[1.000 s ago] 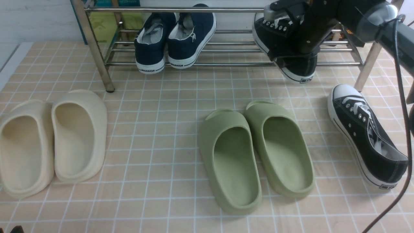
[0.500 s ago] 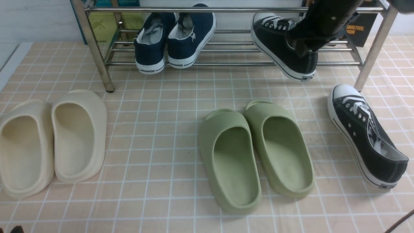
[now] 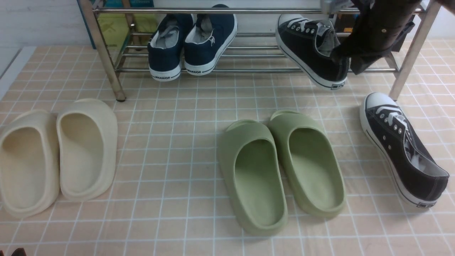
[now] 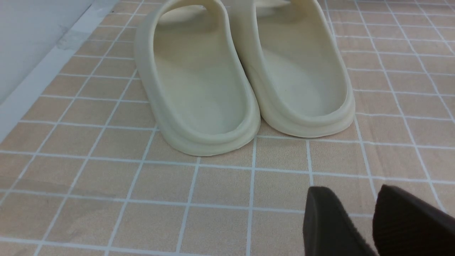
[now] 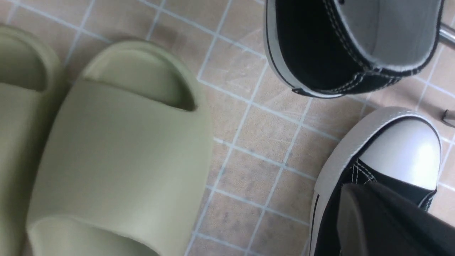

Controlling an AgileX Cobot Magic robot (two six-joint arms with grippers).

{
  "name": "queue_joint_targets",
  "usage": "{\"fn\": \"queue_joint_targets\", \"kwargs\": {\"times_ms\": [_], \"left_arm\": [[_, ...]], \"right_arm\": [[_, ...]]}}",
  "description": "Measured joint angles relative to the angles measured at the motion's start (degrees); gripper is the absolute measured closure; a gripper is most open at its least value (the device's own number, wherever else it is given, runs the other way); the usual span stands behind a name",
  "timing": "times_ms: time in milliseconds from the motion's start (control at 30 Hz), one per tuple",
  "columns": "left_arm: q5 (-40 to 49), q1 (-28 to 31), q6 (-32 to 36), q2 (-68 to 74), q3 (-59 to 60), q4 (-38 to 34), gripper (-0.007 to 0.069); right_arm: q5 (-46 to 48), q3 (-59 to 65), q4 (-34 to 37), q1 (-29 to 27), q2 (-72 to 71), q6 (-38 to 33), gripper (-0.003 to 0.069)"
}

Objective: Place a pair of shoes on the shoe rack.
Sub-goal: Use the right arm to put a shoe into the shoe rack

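Note:
One black sneaker point(image 3: 305, 46) lies on the lower shelf of the silver shoe rack point(image 3: 249, 70), at the right, with its heel hanging over the front bar. Its open heel also shows in the right wrist view point(image 5: 320, 53). The other black sneaker point(image 3: 398, 142) lies on the floor by the rack's right leg, its white toe cap point(image 5: 405, 153) under my right gripper. My right gripper point(image 3: 346, 58) hangs just right of the racked shoe's heel; its fingers look together and hold nothing point(image 5: 369, 188). My left gripper point(image 4: 355, 193) is open and empty, low over the tiles.
Navy sneakers point(image 3: 192, 42) sit on the rack's left half. Green slides point(image 3: 280, 170) lie mid-floor, just left of the floor sneaker. Cream slides point(image 3: 57, 153) lie at the left, just ahead of my left gripper point(image 4: 199, 89). The rack's right leg point(image 3: 408, 67) stands beside my right arm.
My right gripper has set the black sneaker on the rack, let go of its heel, and moved up and to the right. The sneaker stays put. The left arm has not moved.

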Motion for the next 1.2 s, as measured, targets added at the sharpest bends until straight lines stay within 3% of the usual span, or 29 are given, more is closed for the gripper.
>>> {"fn": "queue_joint_targets", "kwargs": {"times_ms": [100,400,500,700,1000,1200], "left_arm": [[0.00,0.00,0.00,0.00,0.00,0.00,0.0388],[0.00,0.00,0.00,0.00,0.00,0.00,0.0388],[0.00,0.00,0.00,0.00,0.00,0.00,0.0388],[0.00,0.00,0.00,0.00,0.00,0.00,0.0388],[0.00,0.00,0.00,0.00,0.00,0.00,0.0388],[0.00,0.00,0.00,0.00,0.00,0.00,0.0388]], "right_arm": [[-0.34,0.00,-0.06,-0.07,2.03,0.00,0.0677],[-13.15,0.39,0.64,-0.08,6.80,4.62,0.0677],[-20.17,-0.56,5.83,-0.01,6.82,5.31,0.0677],[-25.60,-0.97,14.66,0.37,7.62,2.46,0.0677],[-23.31,-1.04,14.36,0.31,8.16,1.67,0.0676],[-12.79,-3.49,9.28,0.21,1.97,0.35,0.0650]]}}
